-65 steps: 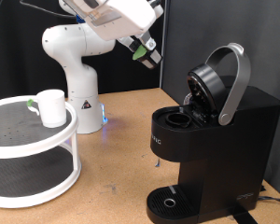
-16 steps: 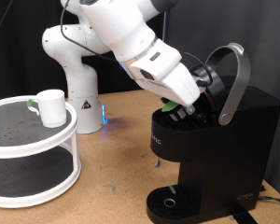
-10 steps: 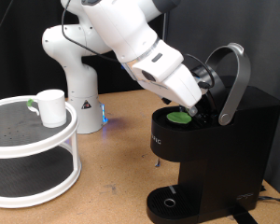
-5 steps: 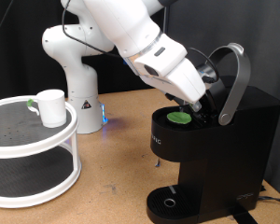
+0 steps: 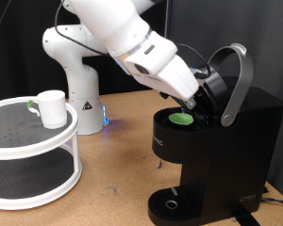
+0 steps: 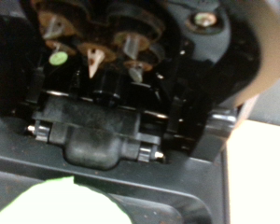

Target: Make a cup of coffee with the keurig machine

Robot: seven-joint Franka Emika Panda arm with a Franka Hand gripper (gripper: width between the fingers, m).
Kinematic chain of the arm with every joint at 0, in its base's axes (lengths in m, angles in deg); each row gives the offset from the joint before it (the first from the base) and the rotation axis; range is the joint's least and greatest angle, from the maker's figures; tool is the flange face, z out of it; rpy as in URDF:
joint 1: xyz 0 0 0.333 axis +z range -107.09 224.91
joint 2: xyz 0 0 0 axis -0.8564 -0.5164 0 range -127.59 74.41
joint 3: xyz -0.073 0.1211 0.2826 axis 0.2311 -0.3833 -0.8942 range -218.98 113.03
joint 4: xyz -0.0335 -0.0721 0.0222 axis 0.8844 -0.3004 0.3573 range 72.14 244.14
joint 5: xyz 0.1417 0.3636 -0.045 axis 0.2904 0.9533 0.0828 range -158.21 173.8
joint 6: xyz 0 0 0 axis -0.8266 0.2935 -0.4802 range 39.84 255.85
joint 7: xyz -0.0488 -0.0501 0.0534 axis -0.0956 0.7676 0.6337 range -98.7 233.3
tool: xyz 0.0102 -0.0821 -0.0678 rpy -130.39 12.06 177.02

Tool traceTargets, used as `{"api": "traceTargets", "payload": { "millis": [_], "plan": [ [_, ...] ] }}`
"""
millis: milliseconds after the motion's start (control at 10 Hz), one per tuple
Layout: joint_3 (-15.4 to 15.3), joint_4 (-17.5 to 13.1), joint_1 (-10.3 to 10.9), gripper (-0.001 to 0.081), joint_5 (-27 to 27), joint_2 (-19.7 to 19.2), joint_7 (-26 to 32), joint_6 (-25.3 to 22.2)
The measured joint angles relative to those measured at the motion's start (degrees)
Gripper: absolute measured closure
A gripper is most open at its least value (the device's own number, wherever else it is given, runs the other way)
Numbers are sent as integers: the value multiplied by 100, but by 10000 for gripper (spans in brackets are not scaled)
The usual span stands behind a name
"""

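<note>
The black keurig machine (image 5: 222, 151) stands at the exterior view's right with its silver-grey lid handle (image 5: 239, 80) raised and the brew chamber open. A pod with a green top (image 5: 182, 119) sits in the chamber; it also shows as a blurred green patch in the wrist view (image 6: 70, 203). My gripper (image 5: 196, 101) hangs just above the pod at the chamber's mouth, with nothing seen between its fingers. The wrist view shows the underside of the lid (image 6: 103, 56) close up, and no fingers. The white cup (image 5: 52, 108) stands on a shelf at the left.
A white round two-tier shelf (image 5: 38, 151) stands at the exterior view's left. The white arm base (image 5: 75, 71) stands behind it on the brown table (image 5: 118, 174). The round drip tray (image 5: 170, 202) sits at the machine's foot.
The pod went from the gripper into the open chamber and stays there. The hand has since drawn back a little, up and away from the pod.
</note>
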Motion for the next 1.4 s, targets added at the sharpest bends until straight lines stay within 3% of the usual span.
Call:
{"api": "traceTargets", "payload": {
  "millis": [600, 1000, 1400],
  "plan": [
    [148, 117, -105, 1, 127, 246, 155, -113],
    [256, 128, -169, 1, 607, 402, -36, -114],
    [322, 134, -300, 1, 272, 771, -51, -408]
  ]
}}
